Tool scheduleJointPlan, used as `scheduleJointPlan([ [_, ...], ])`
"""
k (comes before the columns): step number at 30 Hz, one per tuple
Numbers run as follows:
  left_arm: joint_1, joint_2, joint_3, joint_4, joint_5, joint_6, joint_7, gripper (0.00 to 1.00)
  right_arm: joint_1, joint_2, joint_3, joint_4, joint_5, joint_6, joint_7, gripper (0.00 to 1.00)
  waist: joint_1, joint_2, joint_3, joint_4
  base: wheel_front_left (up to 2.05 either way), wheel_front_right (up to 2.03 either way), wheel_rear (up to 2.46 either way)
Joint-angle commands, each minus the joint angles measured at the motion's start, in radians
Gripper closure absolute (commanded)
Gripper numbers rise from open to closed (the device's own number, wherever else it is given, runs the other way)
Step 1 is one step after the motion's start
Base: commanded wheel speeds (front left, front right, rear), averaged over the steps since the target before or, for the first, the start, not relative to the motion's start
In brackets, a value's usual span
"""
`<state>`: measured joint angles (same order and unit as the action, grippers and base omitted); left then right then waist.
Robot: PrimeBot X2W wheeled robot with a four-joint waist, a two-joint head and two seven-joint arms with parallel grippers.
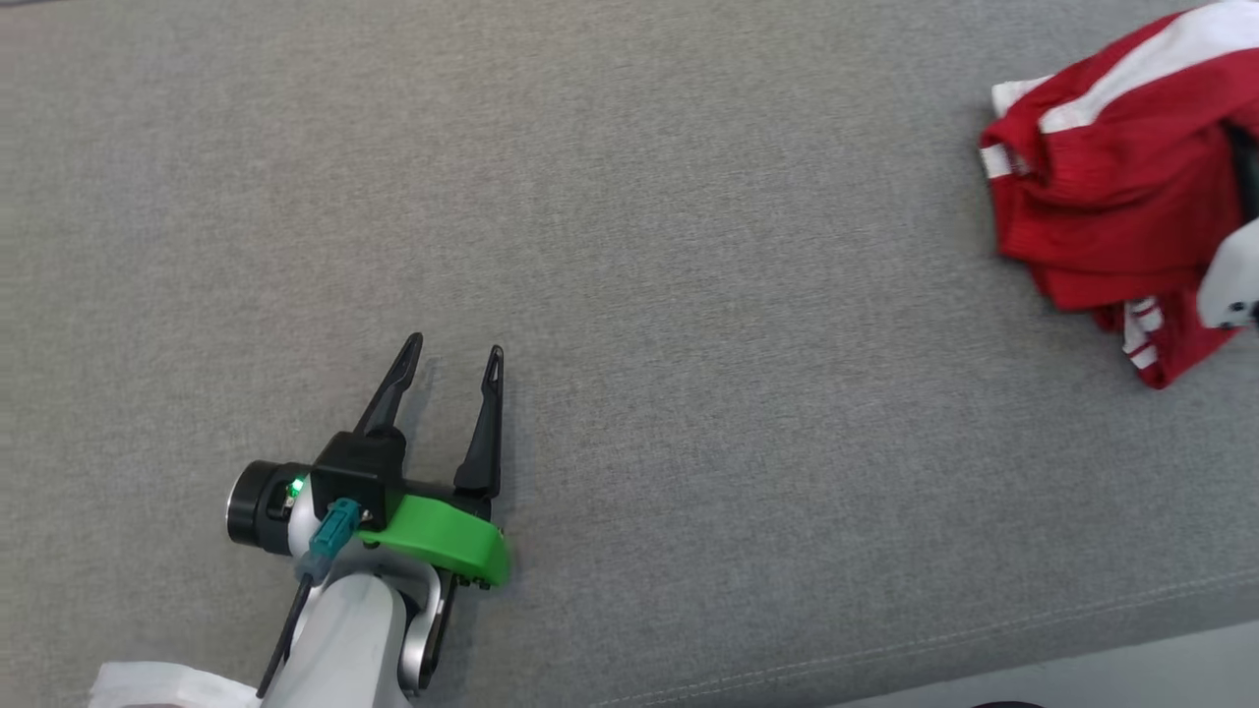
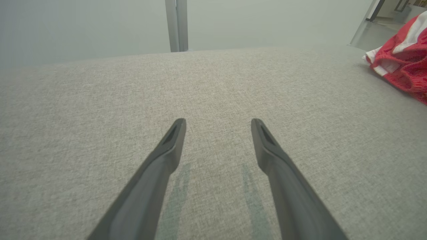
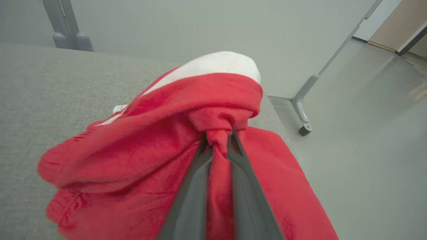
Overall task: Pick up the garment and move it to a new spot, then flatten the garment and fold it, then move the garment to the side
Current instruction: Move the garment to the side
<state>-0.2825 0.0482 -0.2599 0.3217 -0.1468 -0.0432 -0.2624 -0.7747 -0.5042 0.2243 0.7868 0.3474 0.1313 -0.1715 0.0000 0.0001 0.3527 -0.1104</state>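
**Operator:** Head view first. What do I have?

**Spotter:** Your left gripper (image 1: 455,346) hangs low over the grey fabric surface (image 1: 689,246), fingers spread wide with nothing between them. The garment (image 1: 1102,187) lies well off to that claw's right, at the picture's edge. It is a bunched red piece with white stripes and white-banded hems, folded over itself in several layers. A pale part of your right arm (image 1: 1229,285) overlaps its right side, and you cannot see that arm's fingers there.

**Operator:** And the left wrist camera?

**Spotter:** The two dark fingers stand apart over the grey weave. The red and white cloth shows ahead and far to the right of the tips, on the same surface and well apart from this claw. A grey post (image 2: 176,25) rises beyond the surface's far edge.

**Operator:** Right wrist?

**Spotter:** Your right gripper (image 3: 219,135) is pressed together on a gathered tuck of red cloth, which runs down between the fingers. Beyond the tips the garment humps into a fold with a white band on its crest. Left of the fingers it spreads in a loose red mass with a ribbed hem. You cannot tell whether that bulk is lifted or resting. To the claw's right are pale floor (image 3: 367,160) and a metal leg (image 3: 302,113).
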Motion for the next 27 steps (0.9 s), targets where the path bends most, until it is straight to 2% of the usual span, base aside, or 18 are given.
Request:
scheduleJointPlan([
  [1,-0.017,0.005,0.002,-0.006,0.008,0.002,-0.003,0.0,-0.018,-0.032,-0.018,0.027,-0.001,-0.001,0.004,1.0,0.0,-0.0001,0.042,0.062,0.0,0.0,0.0],
  [3,-0.02,0.005,0.002,-0.007,0.01,0.0,-0.003,0.0,-0.02,-0.065,-0.05,0.077,-0.007,-0.001,0.011,1.0,0.0,-0.0001,0.046,0.078,0.0,0.0,0.0],
  [4,-0.021,0.005,0.004,-0.008,0.009,0.001,-0.003,0.0,-0.025,-0.081,-0.069,0.103,-0.011,-0.001,0.011,0.95,0.0,-0.0001,0.049,0.085,0.0,0.0,0.0],
  [5,-0.021,0.005,0.005,-0.008,0.012,0.001,-0.003,0.0,-0.031,-0.095,-0.089,0.126,-0.02,-0.001,0.004,0.33,0.0,-0.0001,0.051,0.091,0.0,0.0,0.0],
  [6,-0.019,0.005,0.008,-0.008,0.013,0.001,-0.003,0.0,-0.034,-0.097,-0.127,0.177,-0.028,-0.001,-0.004,0.0,0.0,-0.0001,0.05,0.1,0.0,0.0,0.0],
  [10,-0.004,0.005,0.016,-0.002,0.009,0.008,-0.003,0.0,-0.03,-0.088,-0.195,0.236,-0.064,-0.001,-0.056,0.0,0.0,-0.0001,0.032,0.11,0.0,0.0,0.0],
  [14,0.02,0.005,0.034,0.006,0.001,0.017,-0.003,0.0,0.008,-0.016,-0.215,0.202,-0.092,-0.001,-0.088,0.0,0.0,-0.0001,-0.009,0.106,0.0,0.0,0.0],
  [17,0.032,0.005,0.047,0.012,-0.002,0.022,-0.003,0.0,0.036,0.02,-0.22,0.15,-0.099,-0.001,-0.094,0.0,0.0,-0.0001,-0.033,0.104,0.0,0.0,0.0],
  [22,0.06,0.005,0.076,0.02,-0.005,0.033,-0.003,0.0,0.161,0.145,-0.227,-0.024,-0.116,-0.001,-0.093,0.0,0.0,-0.0001,-0.091,0.108,0.0,0.0,0.0],
  [27,0.088,0.005,0.104,0.032,-0.005,0.037,-0.003,0.0,0.268,0.248,-0.19,-0.132,-0.127,-0.001,-0.093,0.0,0.0,-0.0001,-0.143,0.129,0.0,0.0,0.0],
])
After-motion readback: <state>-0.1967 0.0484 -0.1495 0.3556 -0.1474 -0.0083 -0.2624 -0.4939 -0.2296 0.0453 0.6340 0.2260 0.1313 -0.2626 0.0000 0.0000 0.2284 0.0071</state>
